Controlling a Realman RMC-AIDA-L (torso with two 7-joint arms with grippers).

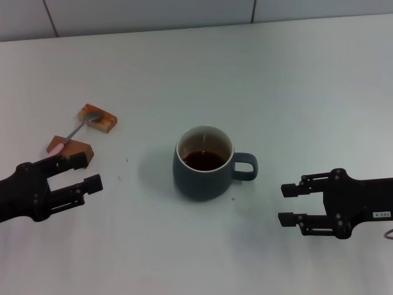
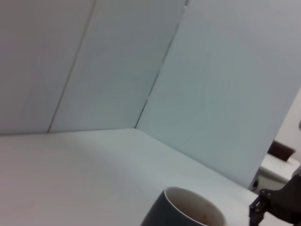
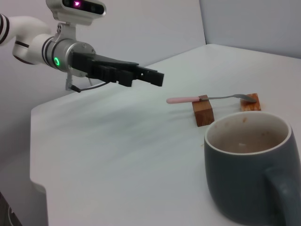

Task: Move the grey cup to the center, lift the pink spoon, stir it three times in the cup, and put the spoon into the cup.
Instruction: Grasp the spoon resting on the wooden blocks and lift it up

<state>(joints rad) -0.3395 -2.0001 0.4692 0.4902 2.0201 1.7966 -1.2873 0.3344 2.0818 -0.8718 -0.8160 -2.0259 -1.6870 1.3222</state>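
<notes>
The grey cup stands mid-table with brown liquid inside and its handle toward my right arm; it also shows in the left wrist view and the right wrist view. The pink spoon lies bridged across two brown blocks at the left, pink handle end nearest my left gripper; the right wrist view shows the spoon too. My left gripper is open just in front of the spoon's handle, holding nothing. My right gripper is open, right of the cup's handle and apart from it.
Two brown wooden blocks prop up the spoon at the left. A tiled wall runs behind the white table. The table's edge drops off behind my left arm in the right wrist view.
</notes>
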